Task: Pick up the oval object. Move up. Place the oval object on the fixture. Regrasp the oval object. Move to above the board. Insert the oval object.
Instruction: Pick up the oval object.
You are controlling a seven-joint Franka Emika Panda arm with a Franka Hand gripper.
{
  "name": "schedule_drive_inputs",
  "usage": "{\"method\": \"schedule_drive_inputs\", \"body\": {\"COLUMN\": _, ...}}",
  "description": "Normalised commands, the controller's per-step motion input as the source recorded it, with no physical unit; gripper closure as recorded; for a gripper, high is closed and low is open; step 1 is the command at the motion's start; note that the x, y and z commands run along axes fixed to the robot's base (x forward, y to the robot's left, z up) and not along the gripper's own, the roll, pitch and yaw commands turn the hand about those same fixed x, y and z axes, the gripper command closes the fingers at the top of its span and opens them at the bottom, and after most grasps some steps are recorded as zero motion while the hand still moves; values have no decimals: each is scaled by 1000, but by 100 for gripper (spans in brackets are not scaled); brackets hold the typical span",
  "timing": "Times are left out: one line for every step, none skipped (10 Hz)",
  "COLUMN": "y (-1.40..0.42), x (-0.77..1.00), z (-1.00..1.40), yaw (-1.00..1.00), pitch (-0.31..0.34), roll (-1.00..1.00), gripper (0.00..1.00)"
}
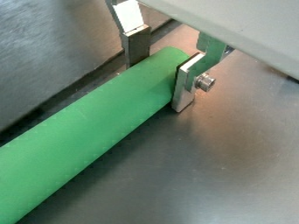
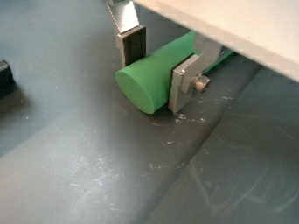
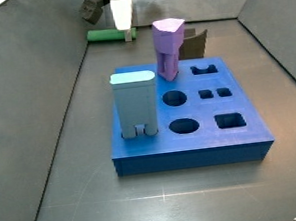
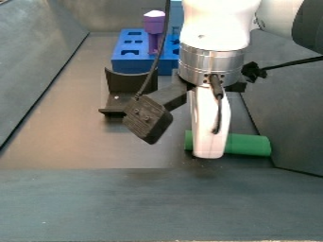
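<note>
The oval object (image 1: 82,149) is a smooth green rod lying flat on the dark floor, seen end-on in a wrist view (image 2: 147,86). My gripper (image 1: 160,82) straddles it near one end, with both silver fingers against its sides, so it is shut on the rod (image 2: 156,80). In both side views the gripper (image 3: 123,25) (image 4: 209,142) reaches straight down onto the rod (image 3: 102,35) (image 4: 247,146). The dark brown fixture (image 3: 195,44) (image 4: 124,95) stands between the rod and the blue board (image 3: 203,148) (image 4: 130,47).
A purple peg (image 3: 168,45) (image 4: 154,19) and a light blue rectangular peg (image 3: 134,104) stand upright in the board. Grey walls enclose the floor on both sides. A dark wrist camera block (image 4: 147,119) hangs beside the gripper.
</note>
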Motion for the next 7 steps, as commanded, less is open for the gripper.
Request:
{"method": "schedule_drive_inputs", "body": {"y": 0, "x": 0, "z": 0, "yaw": 0, "pitch": 0, "roll": 0, "gripper": 100}}
{"method": "schedule_drive_inputs", "body": {"y": 0, "x": 0, "z": 0, "yaw": 0, "pitch": 0, "roll": 0, "gripper": 100}}
{"method": "schedule_drive_inputs", "body": {"y": 0, "x": 0, "z": 0, "yaw": 0, "pitch": 0, "roll": 0, "gripper": 100}}
{"method": "schedule_drive_inputs", "body": {"y": 0, "x": 0, "z": 0, "yaw": 0, "pitch": 0, "roll": 0, "gripper": 100}}
{"method": "schedule_drive_inputs", "body": {"y": 0, "x": 0, "z": 0, "yaw": 0, "pitch": 0, "roll": 0, "gripper": 100}}
{"method": "schedule_drive_inputs", "body": {"y": 0, "x": 0, "z": 0, "yaw": 0, "pitch": 0, "roll": 0, "gripper": 100}}
{"method": "schedule_drive_inputs", "body": {"y": 0, "x": 0, "z": 0, "yaw": 0, "pitch": 0, "roll": 0, "gripper": 100}}
